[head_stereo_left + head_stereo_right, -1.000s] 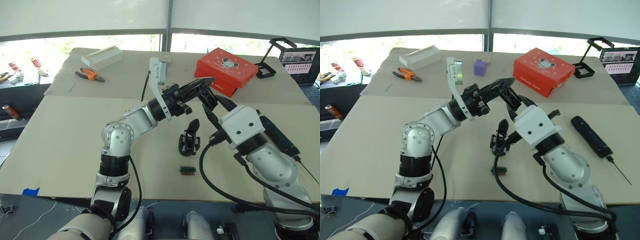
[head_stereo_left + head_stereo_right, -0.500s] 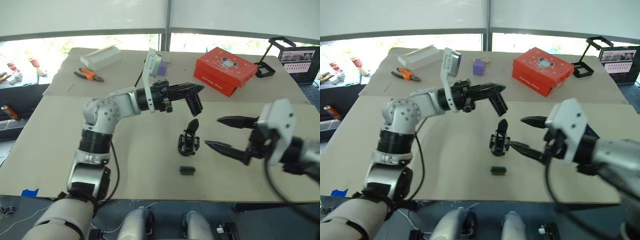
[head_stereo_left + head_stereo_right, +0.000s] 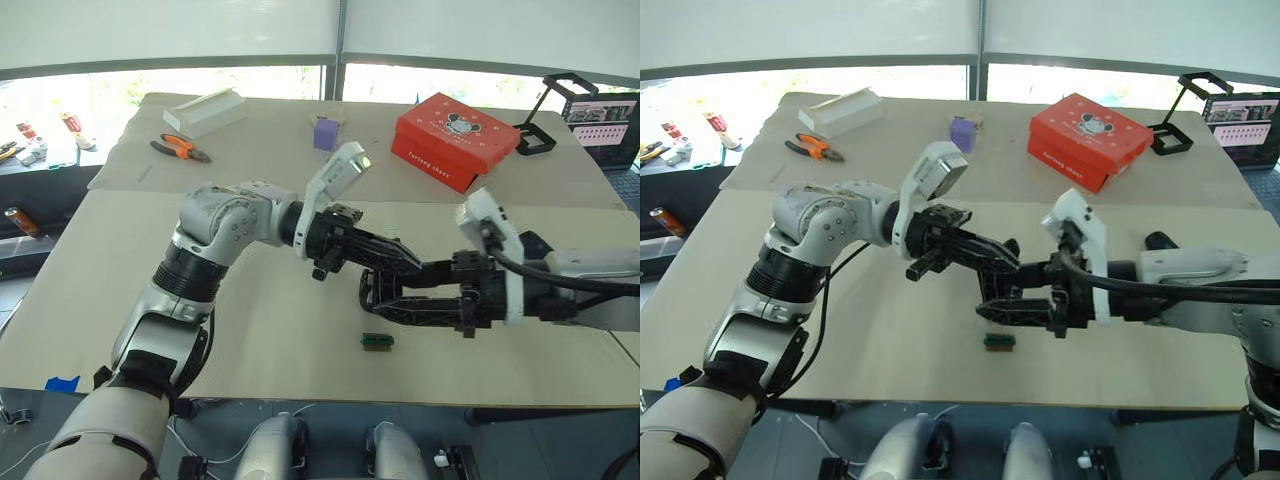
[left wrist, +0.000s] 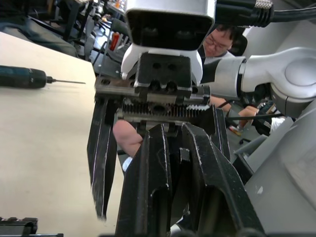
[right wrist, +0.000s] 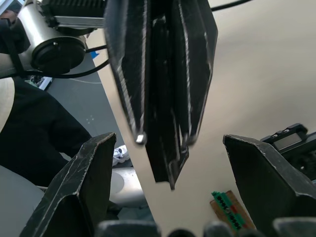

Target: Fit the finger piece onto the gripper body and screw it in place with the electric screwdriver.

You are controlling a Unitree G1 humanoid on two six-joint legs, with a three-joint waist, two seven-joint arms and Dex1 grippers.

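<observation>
Your two head views look forward and down from above the robot's arms across the pale beige cardboard-covered surface (image 3: 120, 260), far enough back to take in its whole width up to the windows. They share nearly the same scene, the right eye view shifted slightly sideways. Your left wrist view sits very close behind the left end effector (image 4: 170, 163) and looks along its fingers straight at the right end effector (image 4: 163, 103), with the long black cylindrical electric screwdriver (image 4: 22, 77) lying beyond. Your right wrist view faces back the opposite way, close on that left end effector, with the small green-brown block (image 5: 231, 210) on the surface below.
</observation>
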